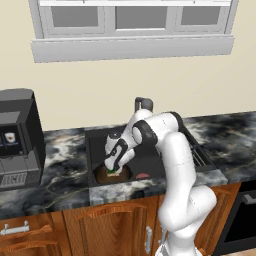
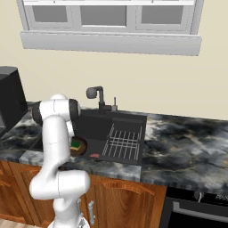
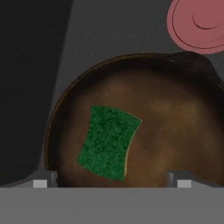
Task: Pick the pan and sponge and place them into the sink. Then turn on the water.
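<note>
I see the pan (image 3: 144, 122) resting on the floor of the sink (image 1: 95, 145), at the basin's near left corner in the left base view. The sponge (image 3: 108, 142) lies green side up inside the pan, left of the pan's centre in the hand view, flat on the brown surface. The red drain (image 3: 199, 24) sits just beside the pan's rim, apart from it by a narrow strip of basin floor.

I read the gripper (image 3: 111, 183) as spread wide: its two finger tips stand far apart at the bottom of the hand view, one on each side of the sponge, with nothing between them. The hand points down over the pan, above the sponge and not touching it.

In the right base view the wire rack (image 2: 122, 142) occupies the right half of the basin, and the faucet (image 2: 99, 99) stands at the back edge. I see no stream at its spout. The coffee machine (image 1: 17, 137) stands on the marble counter (image 1: 65, 160), left of the sink.
</note>
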Robot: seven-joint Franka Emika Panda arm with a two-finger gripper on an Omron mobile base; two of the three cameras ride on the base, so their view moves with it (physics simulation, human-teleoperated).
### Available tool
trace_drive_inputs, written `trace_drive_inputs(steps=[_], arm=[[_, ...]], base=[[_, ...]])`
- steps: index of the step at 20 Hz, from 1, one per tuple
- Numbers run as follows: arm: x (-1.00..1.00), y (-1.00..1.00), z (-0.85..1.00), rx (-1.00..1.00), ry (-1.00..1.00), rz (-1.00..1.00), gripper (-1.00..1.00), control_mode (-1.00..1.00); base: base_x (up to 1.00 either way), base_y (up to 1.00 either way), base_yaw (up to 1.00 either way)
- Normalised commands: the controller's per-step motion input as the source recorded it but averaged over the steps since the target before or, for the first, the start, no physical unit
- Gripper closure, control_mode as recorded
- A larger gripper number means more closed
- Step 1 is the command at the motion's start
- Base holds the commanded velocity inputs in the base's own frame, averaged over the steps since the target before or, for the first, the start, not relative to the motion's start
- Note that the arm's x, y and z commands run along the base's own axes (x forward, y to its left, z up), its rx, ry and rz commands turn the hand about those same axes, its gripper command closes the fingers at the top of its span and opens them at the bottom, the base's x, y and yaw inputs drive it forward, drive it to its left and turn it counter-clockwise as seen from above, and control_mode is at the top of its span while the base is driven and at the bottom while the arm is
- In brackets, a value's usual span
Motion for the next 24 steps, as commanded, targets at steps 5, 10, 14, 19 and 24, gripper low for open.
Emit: trace_drive_inputs(steps=[5,10,14,19,24], arm=[[-0.08,-0.02,0.61,0.03,0.00,-0.07,-1.00,-1.00],[-0.12,-0.09,0.61,0.04,0.00,-0.07,-1.00,-1.00],[-0.30,0.00,0.47,0.04,-0.02,-0.04,-1.00,-1.00],[-0.47,0.09,0.19,0.02,-0.11,-0.01,-1.00,-1.00],[-0.27,-0.02,0.53,0.03,-0.07,-0.02,-1.00,-1.00]], base=[[0.00,0.00,0.00],[0.00,0.00,0.00],[0.00,0.00,0.00],[0.00,0.00,0.00],[0.00,0.00,0.00]])
